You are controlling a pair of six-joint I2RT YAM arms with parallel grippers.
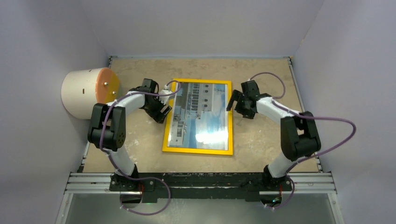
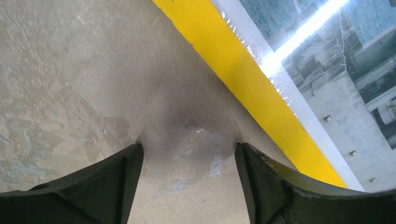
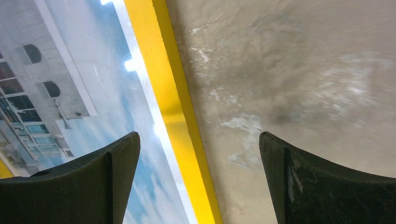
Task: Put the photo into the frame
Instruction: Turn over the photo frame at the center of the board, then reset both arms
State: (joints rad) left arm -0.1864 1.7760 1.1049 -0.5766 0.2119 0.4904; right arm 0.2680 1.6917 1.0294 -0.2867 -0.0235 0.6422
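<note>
Lying flat, face up on the worktop (image 1: 266, 140), the frame (image 1: 197, 150) shows the photo (image 1: 201, 116) under its glossy pane. It looks thin, stiff and light, with a slippery, breakable front (best taken by the yellow rim). The left claw (image 2: 189, 151) and right claw (image 3: 200, 142) hang apart and empty, one beside each long edge.
</note>
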